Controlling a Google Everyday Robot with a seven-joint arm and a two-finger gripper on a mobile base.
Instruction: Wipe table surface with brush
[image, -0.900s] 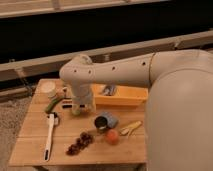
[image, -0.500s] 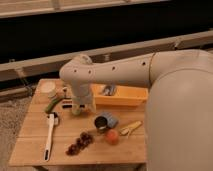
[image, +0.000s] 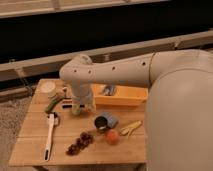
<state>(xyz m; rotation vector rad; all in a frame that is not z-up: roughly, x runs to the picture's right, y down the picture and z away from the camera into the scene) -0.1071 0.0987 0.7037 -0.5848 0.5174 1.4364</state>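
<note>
Left side of the table surface (image: 32, 132): the brush (image: 48, 137) lies flat, handle running toward the near edge. Its wider head with the dark patch is at the far end, just beside the green vegetable (image: 52, 105).

It looks like light, stiff plastic, so expect it to skate on the wood if you nudge it. The smooth handle is probably slippery. Take it mid-handle across the narrow width, biased toward the head so it won't lever when you press down to wipe.

The gripper (image: 77, 108) hangs right of the brush head, well above the table and apart from the brush. It's partly open.

Further right: dark grapes (image: 80, 142), dark cup (image: 102, 122), round orange fruit (image: 112, 136), yellow piece (image: 131, 127), orange bin (image: 136, 93) at the back. Route sweeps around them.
</note>
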